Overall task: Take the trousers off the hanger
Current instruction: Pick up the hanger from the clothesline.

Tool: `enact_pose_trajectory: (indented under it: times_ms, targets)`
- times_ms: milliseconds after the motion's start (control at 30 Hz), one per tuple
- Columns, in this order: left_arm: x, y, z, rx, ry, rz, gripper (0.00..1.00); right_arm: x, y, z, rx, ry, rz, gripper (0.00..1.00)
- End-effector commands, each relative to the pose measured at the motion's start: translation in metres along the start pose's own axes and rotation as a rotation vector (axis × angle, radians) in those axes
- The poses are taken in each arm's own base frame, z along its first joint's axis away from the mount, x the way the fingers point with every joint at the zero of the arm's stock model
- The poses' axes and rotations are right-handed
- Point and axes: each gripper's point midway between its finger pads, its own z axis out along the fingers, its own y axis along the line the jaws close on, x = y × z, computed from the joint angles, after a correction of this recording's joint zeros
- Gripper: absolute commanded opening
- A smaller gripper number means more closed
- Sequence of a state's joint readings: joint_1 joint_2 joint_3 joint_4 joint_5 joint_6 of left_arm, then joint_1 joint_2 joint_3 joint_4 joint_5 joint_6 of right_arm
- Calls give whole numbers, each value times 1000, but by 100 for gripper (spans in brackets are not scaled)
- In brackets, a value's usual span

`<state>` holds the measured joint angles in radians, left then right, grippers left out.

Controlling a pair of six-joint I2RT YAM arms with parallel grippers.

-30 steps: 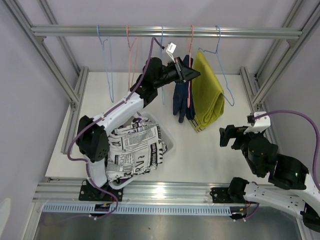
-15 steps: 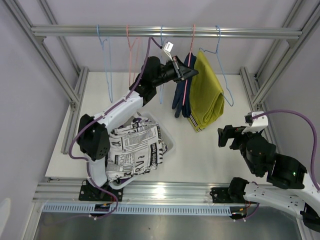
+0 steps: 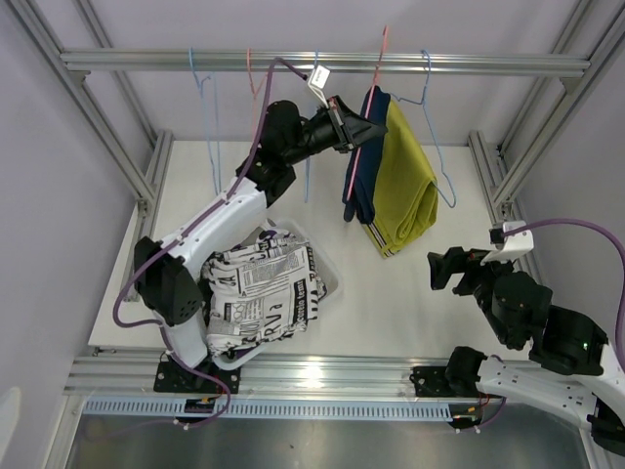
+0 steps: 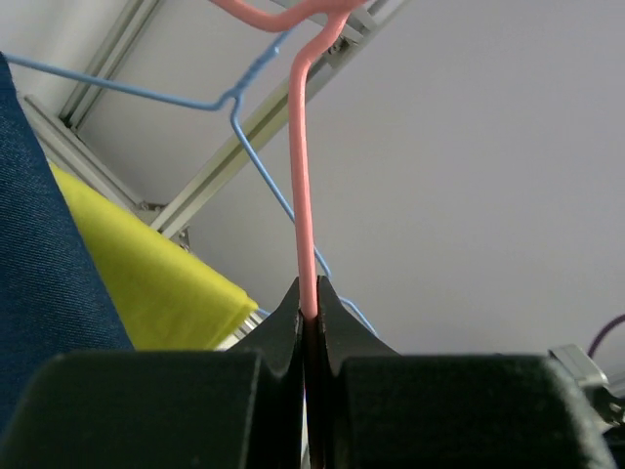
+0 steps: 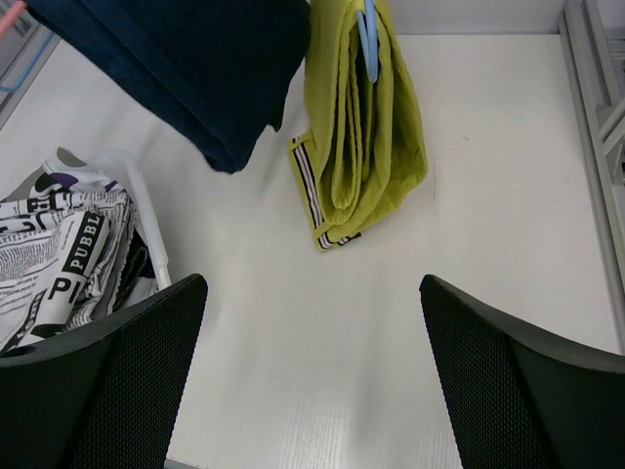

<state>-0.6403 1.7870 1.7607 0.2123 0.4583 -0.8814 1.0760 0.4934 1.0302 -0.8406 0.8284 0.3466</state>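
My left gripper (image 3: 356, 127) (image 4: 309, 298) is shut on the side wire of a pink hanger (image 4: 303, 186), up by the rail. The plain navy trousers (image 3: 364, 171) (image 4: 49, 264) hang folded over that hanger, whose hook (image 3: 381, 41) stands above the rail (image 3: 488, 64). Right beside them, mustard yellow trousers (image 3: 408, 181) (image 5: 366, 127) hang on a blue hanger (image 3: 430, 93). My right gripper (image 3: 444, 266) (image 5: 311, 293) is open well above the table at the right, with nothing between its fingers. The navy trousers (image 5: 195, 68) show at the top of its view.
A white basket (image 3: 332, 281) (image 5: 146, 210) at the front left holds white trousers with black print (image 3: 264, 293) (image 5: 59, 254). Three bare hangers, blue (image 3: 205, 107), pink (image 3: 256, 98) and blue (image 3: 311, 147), hang on the rail to the left. Frame posts flank the table.
My left gripper shut on the pink hanger and lifted it, so its hook rose above the rail and the navy trousers came up with it. The right arm barely shifted.
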Motion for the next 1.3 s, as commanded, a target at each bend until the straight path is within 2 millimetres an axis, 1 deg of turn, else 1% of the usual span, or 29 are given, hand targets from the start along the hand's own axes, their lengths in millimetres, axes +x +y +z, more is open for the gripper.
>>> enact_pose_trajectory:
  times_ms: [0,33,67,167,200,233,267,300,367,400,467,500,533,567,600,633,667,733,767,800,833,933,1000,1033,1100,1233,1267]
  targets:
    - [-55,-109,-39,223,-141,163,0,-3,2,-1,-13,-8,23,94]
    - [-52,-110,-41,223,-133,165,1,-4,3,-1,-14,-7,20,94]
    - [-56,-120,-50,234,-143,186,1,-3,4,0,-20,-5,16,94]
    - [-48,-120,-60,213,-116,191,1,-5,9,2,-27,-6,5,94]
    - [-52,-132,-70,225,-125,202,0,-5,9,3,-26,-7,2,94]
    - [-47,-128,-73,204,-113,192,0,-6,11,4,-28,-4,-2,95]
    - [-45,-129,-77,195,-109,194,0,-8,12,4,-32,-11,4,94]
    - [-48,-139,-88,202,-115,204,0,-9,14,4,-36,-13,1,94]
    - [-41,-132,-95,154,-95,198,1,-12,19,5,-54,-18,7,95]
    - [-42,-139,-105,152,-100,206,0,-13,21,5,-62,-20,8,95]
    - [-42,-143,-114,135,-96,225,0,-14,24,7,-70,-21,8,95]
    - [-39,-141,-119,110,-82,220,0,-14,26,8,-73,-19,5,94]
    - [-41,-149,-129,110,-91,232,1,-14,27,9,-72,-17,2,95]
    - [-41,-150,-135,89,-88,234,1,-13,29,10,-76,-15,-3,95]
    - [-36,-146,-140,62,-71,223,0,-12,32,12,-76,-7,-11,95]
    - [-35,-147,-145,52,-67,222,0,-12,34,14,-77,-5,-13,95]
    - [-37,-155,-155,50,-77,231,1,-12,37,15,-83,-4,-14,95]
    - [-30,-152,-166,16,-58,222,1,-11,42,18,-91,4,-24,95]
    - [-35,-162,-177,23,-79,241,0,-13,46,19,-100,-2,-15,95]
    - [-35,-164,-182,16,-85,244,0,-13,49,21,-104,2,-20,94]
    - [-36,-168,-192,6,-99,253,1,-17,52,21,-117,-8,-12,94]
    - [-39,-173,-206,-18,-113,269,1,-19,63,25,-142,-5,-17,94]
    - [-44,-183,-218,-20,-137,297,1,-23,68,26,-152,-5,-15,93]
    - [-46,-186,-222,-24,-143,309,0,-21,73,30,-156,6,-25,93]
    - [-46,-190,-232,-37,-146,317,1,-23,78,32,-161,9,-26,93]
    - [-43,-186,-244,-69,-160,333,1,-23,87,36,-177,15,-24,93]
    - [-39,-179,-244,-83,-153,331,1,-23,89,37,-180,16,-21,93]
